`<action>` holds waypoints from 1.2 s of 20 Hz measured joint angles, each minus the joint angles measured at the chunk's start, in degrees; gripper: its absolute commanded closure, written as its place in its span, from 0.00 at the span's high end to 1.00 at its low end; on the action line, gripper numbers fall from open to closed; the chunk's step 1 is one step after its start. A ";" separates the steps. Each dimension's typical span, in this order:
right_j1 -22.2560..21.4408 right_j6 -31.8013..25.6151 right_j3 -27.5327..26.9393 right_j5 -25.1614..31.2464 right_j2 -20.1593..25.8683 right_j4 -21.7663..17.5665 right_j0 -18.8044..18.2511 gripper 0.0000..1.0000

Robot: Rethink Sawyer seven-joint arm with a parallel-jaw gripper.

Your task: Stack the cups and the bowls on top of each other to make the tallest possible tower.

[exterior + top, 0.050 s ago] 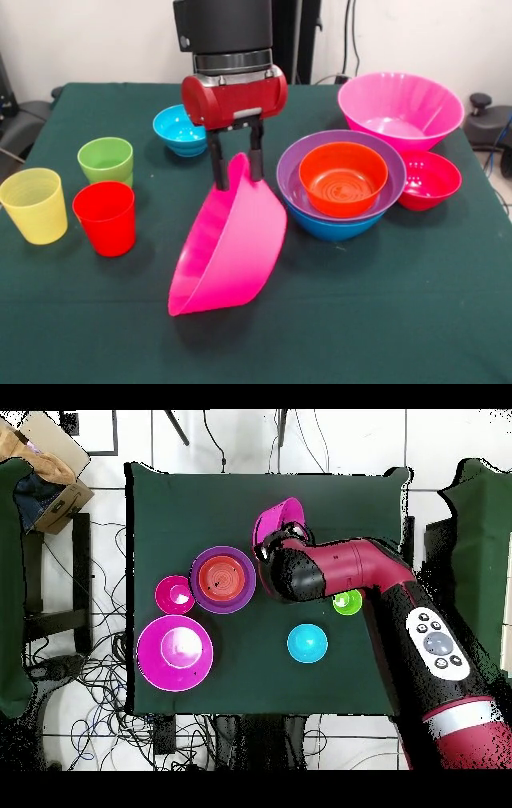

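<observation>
Nearest of all, a large pink bowl (228, 248) is tipping steeply on its side on the green table (400, 320), its lower rim touching the cloth and its hollow facing the cup side. Its long axis is running from that low rim up to the top edge, where the gripper (235, 170) is clenching the wall, one black finger on each face. The red and black arm (340, 569) is holding still above it, wrist tilted; from overhead the arm is reaching across the table from the robot's edge.

Just beside the tilted bowl, the tower (342, 186) is sitting upright: blue bowl (332, 228) lowest, purple bowl (292, 172) in it, orange bowl (342, 178) on top. A crimson bowl (432, 180) is touching that stack, and the second large pink bowl (400, 108) is standing behind, toward the far corner. A cyan bowl (178, 130) is resting near the far edge. Yellow cup (34, 205), red cup (105, 218) and green cup (106, 160) are clustering upright at the opposite side edge.
</observation>
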 measured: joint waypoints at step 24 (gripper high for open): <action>2.76 0.00 0.07 0.01 -0.02 1.73 -1.51 0.00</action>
